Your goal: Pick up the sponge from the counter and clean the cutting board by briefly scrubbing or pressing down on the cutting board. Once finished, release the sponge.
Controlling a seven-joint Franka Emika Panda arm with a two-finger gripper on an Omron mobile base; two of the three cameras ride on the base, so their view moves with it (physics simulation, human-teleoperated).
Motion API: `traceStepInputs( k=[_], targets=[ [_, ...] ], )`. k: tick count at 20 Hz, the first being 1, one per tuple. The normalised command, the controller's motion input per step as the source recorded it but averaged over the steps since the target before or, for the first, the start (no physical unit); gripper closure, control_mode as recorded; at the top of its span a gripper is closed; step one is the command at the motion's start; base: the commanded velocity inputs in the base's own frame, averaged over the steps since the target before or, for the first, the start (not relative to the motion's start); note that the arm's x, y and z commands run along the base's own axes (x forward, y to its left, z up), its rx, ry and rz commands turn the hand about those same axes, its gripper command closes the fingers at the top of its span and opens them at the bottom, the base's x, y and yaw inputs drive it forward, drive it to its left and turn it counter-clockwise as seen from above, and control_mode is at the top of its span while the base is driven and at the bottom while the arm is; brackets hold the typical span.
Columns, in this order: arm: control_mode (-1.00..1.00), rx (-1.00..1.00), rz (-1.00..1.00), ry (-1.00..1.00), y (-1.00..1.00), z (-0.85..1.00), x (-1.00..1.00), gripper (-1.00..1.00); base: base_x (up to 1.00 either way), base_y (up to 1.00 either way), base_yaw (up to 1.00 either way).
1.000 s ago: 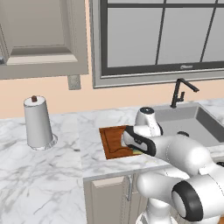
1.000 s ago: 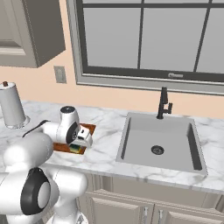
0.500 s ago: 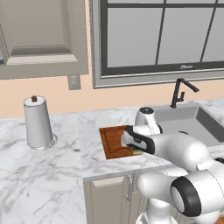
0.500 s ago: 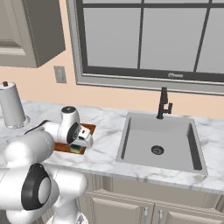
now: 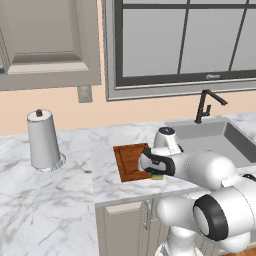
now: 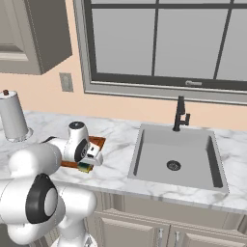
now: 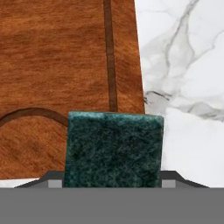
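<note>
Little has shifted vs a sec ago: arm barely moves, scene otherwise same. Worktop (image 5: 60, 195) carries the cutting board (image 5: 131, 161); hand (image 5: 156, 171) is clamped on the sponge (image 7: 113, 148), green side up, over the board's near right corner by the edge. To scrub well, I'd press flat w/ short strokes inboard. No legible writing.

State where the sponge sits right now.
In the hand view the sponge sits between the tool's fingers, over the cutting board's right corner beside the marble counter.
</note>
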Motion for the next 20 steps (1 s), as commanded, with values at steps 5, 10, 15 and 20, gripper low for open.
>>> traceStepInputs(
  k=[5, 10, 15, 20],
  targets=[
    [-1.00, 0.00, 0.01, 0.00, 0.00, 0.00, 0.00, 1.00, 0.00, 0.00, 0.00],
    [-1.00, 0.00, 0.02, 0.00, 0.00, 0.00, 0.00, 1.00, 0.00, 0.00, 0.00],
    [-1.00, 0.00, 0.03, 0.00, 0.00, 0.00, 0.00, 1.00, 0.00, 0.00, 0.00],
    [-1.00, 0.00, 0.05, 0.00, 0.00, 0.08, 0.03, 1.00, 0.00, 0.00, 0.00]
  ],
)
